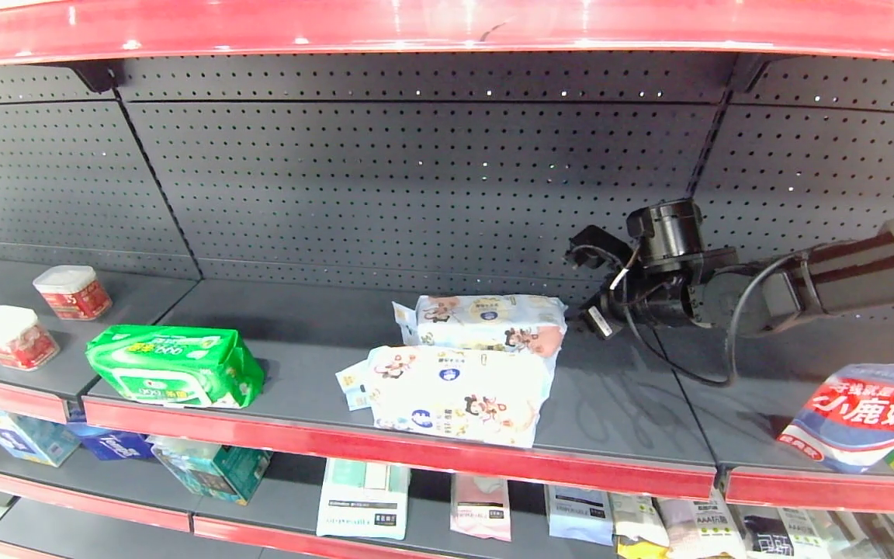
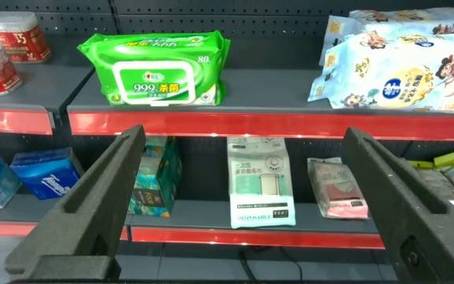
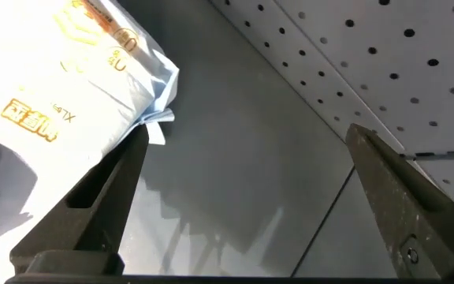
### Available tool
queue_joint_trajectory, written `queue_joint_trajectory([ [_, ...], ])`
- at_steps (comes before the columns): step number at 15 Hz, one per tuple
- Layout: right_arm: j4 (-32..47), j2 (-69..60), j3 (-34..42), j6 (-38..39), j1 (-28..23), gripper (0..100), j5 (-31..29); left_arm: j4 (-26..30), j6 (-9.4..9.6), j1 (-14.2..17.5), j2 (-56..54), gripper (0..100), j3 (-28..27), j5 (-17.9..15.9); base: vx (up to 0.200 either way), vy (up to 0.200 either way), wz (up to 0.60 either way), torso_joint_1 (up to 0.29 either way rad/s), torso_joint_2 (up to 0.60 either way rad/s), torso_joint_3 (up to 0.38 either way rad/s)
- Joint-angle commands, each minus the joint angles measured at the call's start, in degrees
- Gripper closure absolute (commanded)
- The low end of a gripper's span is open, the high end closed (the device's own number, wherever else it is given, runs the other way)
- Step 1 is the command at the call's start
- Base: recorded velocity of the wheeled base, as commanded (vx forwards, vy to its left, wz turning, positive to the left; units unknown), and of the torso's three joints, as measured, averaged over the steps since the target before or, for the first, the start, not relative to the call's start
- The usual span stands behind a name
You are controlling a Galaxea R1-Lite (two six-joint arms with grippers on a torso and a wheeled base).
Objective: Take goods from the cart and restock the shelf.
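Wide-open and empty, the right gripper (image 1: 593, 293) hangs over the shelf (image 1: 633, 411), just beside the rear cartoon-print pack (image 1: 486, 322), which lies toward the shelf's perforated back panel (image 1: 416, 178). In the right wrist view a corner of that pack lies next to one finger (image 3: 101, 205). The front cartoon-print pack (image 1: 459, 396) lies against the rear one and reaches the shelf's red front edge. The left gripper (image 2: 243, 134), its jaws likewise spread wide and holding nothing, faces that front edge from outside the shelf. A green wipes pack (image 1: 175, 365) lies at the front edge near the board's left corner, well apart from the cartoon-print packs. Two red-and-white tubs (image 1: 73, 291) stand on the adjoining board to the left. A blue, red and white bag (image 1: 858, 419) lies at the front edge of the board to the right.
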Motion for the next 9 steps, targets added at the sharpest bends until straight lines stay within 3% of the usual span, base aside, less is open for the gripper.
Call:
queue_joint_trajectory([
  [1, 0.1, -0.3, 0.5, 0.0, 0.1, 0, 0.5, 0.0, 0.08, 0.0, 0.1, 0, 0.0, 0.0, 0.000, 0.000, 0.00, 0.000, 0.00, 0.000],
  [9, 0.1, -0.4, 0.5, -0.5, 0.5, 0, 1.9, 0.0, -0.01, 0.0, 0.1, 0, 0.0, 0.0, 0.000, 0.000, 0.00, 0.000, 0.00, 0.000],
])
